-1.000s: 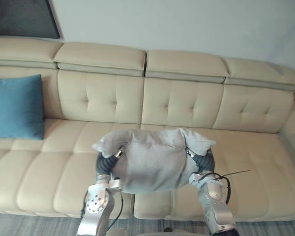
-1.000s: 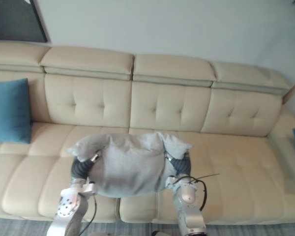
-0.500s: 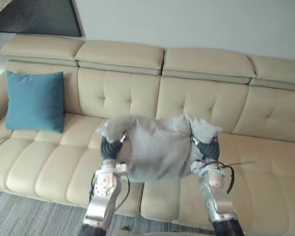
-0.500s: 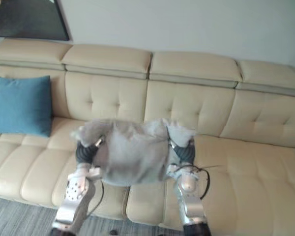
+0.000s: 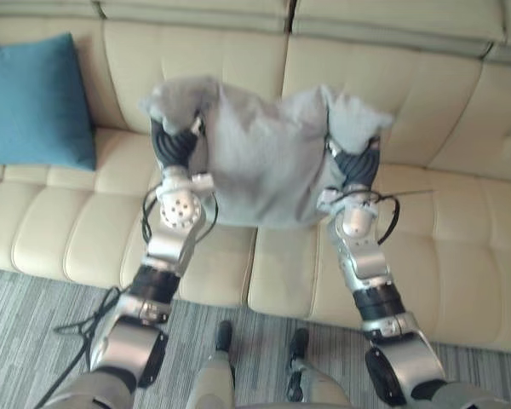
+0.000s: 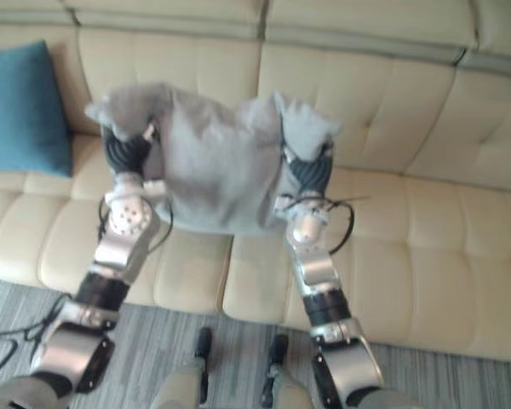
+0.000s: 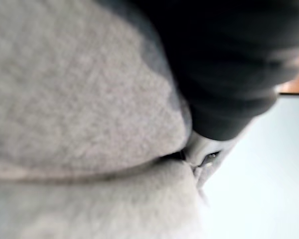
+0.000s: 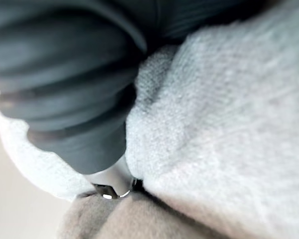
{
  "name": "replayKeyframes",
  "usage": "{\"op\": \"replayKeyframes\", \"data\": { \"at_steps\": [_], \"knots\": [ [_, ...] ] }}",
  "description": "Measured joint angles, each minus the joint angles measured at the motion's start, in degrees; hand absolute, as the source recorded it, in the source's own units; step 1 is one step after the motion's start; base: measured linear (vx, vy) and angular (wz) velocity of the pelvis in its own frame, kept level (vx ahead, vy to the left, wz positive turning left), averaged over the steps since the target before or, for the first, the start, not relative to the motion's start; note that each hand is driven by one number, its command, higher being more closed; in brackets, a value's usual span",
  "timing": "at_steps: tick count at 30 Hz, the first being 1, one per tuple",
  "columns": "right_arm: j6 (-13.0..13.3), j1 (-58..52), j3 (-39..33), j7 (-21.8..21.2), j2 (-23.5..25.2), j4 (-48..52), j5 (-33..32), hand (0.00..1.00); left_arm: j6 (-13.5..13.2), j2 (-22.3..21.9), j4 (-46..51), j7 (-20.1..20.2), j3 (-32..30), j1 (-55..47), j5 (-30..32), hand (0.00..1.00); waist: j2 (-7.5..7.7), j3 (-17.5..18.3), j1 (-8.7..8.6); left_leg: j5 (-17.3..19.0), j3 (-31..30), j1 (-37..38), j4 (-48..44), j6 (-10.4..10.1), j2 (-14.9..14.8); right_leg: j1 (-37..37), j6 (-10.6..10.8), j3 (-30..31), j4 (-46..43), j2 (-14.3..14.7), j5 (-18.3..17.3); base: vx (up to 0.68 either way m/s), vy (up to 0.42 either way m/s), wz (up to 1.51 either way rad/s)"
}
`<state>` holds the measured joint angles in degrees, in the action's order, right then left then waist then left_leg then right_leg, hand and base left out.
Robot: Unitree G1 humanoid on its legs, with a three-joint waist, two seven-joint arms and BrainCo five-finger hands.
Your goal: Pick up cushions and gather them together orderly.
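Because the grey cushion (image 5: 264,170) is squeezed only from its two sides, with nothing beneath it, a slip looks like the main risk. The filling is soft and gives way. If either arm eases outward or the two press unevenly, the cushion would likely twist or sag out. Its lower edge hangs over the seat of the sofa (image 5: 460,230), so a drop would most likely land it on the seat rather than the floor. It also hides the seat right under it, so setting it down would be partly blind. Swinging it too far left could tip the blue cushion (image 5: 34,98), which leans on the backrest well apart from it.

The left hand (image 5: 175,141) is pressed into the grey cushion's left side and the right hand (image 5: 355,158) into its right side. An upper corner bulges over each dark cover. The cloth swallows everything past the left one, so I cannot tell whether my left hand is spread or curled; my right hand is partly spread. The cushion is held up in the air between them, in front of the backrest.
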<state>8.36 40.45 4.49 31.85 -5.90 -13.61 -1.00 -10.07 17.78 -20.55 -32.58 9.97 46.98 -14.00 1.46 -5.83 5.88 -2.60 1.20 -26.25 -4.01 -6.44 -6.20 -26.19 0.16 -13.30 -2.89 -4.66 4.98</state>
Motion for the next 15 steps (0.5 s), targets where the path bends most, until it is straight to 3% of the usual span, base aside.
{"op": "replayKeyframes", "data": {
  "at_steps": [4,8,9,10,15],
  "knots": [
    [-0.1,9.0,-0.1,1.9,-2.6,-5.7,1.1,1.0,-0.9,1.2,-6.9,0.0,0.0,9.0,-3.6,1.0,0.06,-3.7,-0.85,-1.1,-0.1,-3.6,0.1,-0.3,-0.3,-3.6,-0.4,0.0,0.0,0.3,0.8,-0.01,-0.004,-0.01],
    [-0.2,13.8,-1.5,2.0,-3.2,-8.6,1.0,1.0,-0.9,1.4,-11.1,0.2,-1.0,13.5,-4.2,1.0,0.14,-5.2,-0.87,-1.7,0.4,-7.9,0.1,-0.5,-0.5,-8.1,-0.7,0.6,0.5,0.6,2.3,0.01,-0.007,-0.09],
    [-0.2,14.1,-1.6,2.0,-3.2,-9.0,0.9,0.0,-0.9,0.9,-11.9,0.3,-1.6,13.9,-4.4,1.0,0.19,-5.6,-0.88,-1.7,0.6,-8.8,0.1,-0.5,-0.6,-8.8,-0.8,0.8,0.8,0.7,2.6,0.03,-0.005,-0.07],
    [-0.2,14.8,-2.0,2.0,-3.3,-9.8,0.9,0.0,-0.9,0.4,-12.9,0.3,-2.1,14.4,-5.4,0.0,0.13,-6.9,-0.96,-1.7,0.6,-8.9,0.1,-0.5,-0.8,-8.9,-0.8,0.8,1.1,0.8,2.7,0.03,-0.008,-0.06],
    [-0.7,17.8,-5.2,2.5,-4.1,-10.0,0.1,0.0,-1.0,-1.3,-15.8,0.7,-4.0,19.4,-6.3,0.0,0.02,-9.4,-1.27,-2.9,0.1,-10.9,0.1,-1.0,-1.1,-10.0,-0.8,-0.1,1.3,0.8,2.7,0.04,-0.019,0.1]
  ]
}}
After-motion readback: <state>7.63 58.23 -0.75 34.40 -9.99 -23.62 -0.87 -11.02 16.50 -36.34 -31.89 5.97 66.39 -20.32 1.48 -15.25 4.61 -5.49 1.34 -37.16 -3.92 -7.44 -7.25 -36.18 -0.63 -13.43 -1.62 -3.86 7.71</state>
